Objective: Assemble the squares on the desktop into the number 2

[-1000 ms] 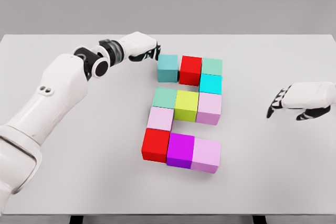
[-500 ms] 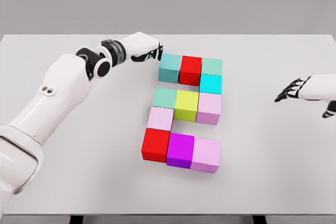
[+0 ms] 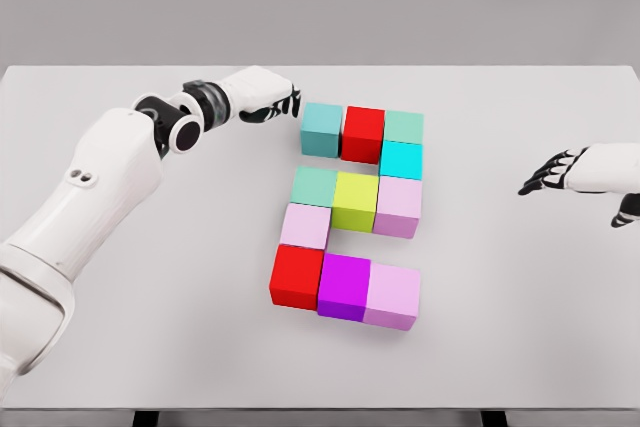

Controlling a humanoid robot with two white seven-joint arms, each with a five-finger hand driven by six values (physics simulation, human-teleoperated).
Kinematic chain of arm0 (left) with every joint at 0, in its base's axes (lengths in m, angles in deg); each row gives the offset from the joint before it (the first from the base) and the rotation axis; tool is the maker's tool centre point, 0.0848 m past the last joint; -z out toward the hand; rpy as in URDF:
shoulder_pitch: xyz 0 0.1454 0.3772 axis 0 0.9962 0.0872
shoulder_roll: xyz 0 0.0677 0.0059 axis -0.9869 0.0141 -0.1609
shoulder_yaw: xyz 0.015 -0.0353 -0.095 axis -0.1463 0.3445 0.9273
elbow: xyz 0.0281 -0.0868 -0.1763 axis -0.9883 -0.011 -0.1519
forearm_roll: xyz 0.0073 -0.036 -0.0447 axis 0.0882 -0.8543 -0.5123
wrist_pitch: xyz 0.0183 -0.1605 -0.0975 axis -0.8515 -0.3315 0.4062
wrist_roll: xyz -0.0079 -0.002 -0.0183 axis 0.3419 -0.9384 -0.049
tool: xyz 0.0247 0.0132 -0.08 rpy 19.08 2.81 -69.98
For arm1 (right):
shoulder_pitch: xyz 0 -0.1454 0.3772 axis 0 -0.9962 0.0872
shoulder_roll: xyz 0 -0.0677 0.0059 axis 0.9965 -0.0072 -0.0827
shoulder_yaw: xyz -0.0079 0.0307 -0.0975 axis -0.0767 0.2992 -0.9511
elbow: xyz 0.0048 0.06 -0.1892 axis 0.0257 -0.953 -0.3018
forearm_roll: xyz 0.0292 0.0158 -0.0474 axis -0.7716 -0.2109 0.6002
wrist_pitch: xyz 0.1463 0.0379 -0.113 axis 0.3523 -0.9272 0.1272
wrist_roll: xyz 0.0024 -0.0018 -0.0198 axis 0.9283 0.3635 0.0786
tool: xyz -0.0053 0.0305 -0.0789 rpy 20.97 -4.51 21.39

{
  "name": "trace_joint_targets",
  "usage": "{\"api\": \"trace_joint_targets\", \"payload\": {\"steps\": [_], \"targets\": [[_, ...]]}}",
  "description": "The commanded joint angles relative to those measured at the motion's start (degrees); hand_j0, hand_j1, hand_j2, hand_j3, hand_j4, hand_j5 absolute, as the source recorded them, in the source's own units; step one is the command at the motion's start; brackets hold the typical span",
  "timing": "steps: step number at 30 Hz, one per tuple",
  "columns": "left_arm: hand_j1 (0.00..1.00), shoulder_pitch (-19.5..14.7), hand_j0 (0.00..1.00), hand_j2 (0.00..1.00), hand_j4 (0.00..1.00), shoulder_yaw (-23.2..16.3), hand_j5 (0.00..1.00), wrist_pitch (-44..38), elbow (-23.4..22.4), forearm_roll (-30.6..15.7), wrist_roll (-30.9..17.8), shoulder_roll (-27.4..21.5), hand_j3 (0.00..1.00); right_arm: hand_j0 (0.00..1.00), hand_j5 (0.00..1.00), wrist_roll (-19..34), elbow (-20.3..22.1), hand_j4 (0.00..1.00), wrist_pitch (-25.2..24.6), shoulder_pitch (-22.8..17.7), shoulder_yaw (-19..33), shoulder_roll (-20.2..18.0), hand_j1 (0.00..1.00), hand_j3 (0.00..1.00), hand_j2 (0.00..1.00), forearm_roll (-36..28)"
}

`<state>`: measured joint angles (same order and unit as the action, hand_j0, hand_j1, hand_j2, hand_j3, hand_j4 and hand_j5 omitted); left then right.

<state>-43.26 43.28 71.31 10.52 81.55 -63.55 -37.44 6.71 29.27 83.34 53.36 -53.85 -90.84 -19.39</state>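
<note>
Coloured cubes form a 2 on the white table [image 3: 150, 347]. Top row: teal cube [image 3: 321, 129], red cube [image 3: 363, 133], pale green cube [image 3: 403, 127]. A cyan cube [image 3: 401, 160] sits under the pale green one. Middle row: green-teal cube [image 3: 313, 187], yellow-green cube [image 3: 355, 199], pink cube [image 3: 399, 206]. A pale pink cube [image 3: 305, 226] lies below, then a red cube [image 3: 296, 276], a magenta cube [image 3: 344, 286] and a pink cube [image 3: 393, 296]. My left hand [image 3: 277, 104] hovers just left of the teal cube, fingers curled, holding nothing. My right hand [image 3: 560, 171] floats at the right edge, fingers spread.
My left hand has pushed the teal cube right against the red one, then drawn back slightly to the left. My right hand has withdrawn toward the right edge.
</note>
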Motion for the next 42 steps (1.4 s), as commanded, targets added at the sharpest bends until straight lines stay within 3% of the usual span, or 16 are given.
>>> {"api": "trace_joint_targets", "payload": {"steps": [1,24,42], "targets": [[0.5,0.0,0.5,0.5,0.5,0.1,0.5,-0.1,0.0,-0.1,0.1,0.0,0.5,1.0,1.0,0.0,0.0,1.0,-0.1,0.0,0.0,0.0,1.0,1.0,1.0,-0.2],[0.49,0.3,0.49,0.49,0.49,0.0,0.49,0.0,0.2,-0.1,0.9,1.4,0.49,1.0,1.0,0.0,-0.3,1.0,-0.1,0.1,0.0,0.0,1.0,1.0,1.0,-0.1],[0.49,1.8,0.49,0.49,0.49,1.6,0.49,0.1,2.0,-0.3,-0.1,-0.3,0.49,1.0,1.0,0.0,-0.3,1.0,-0.1,0.0,-0.1,0.3,1.0,1.0,1.0,-0.1]]}}
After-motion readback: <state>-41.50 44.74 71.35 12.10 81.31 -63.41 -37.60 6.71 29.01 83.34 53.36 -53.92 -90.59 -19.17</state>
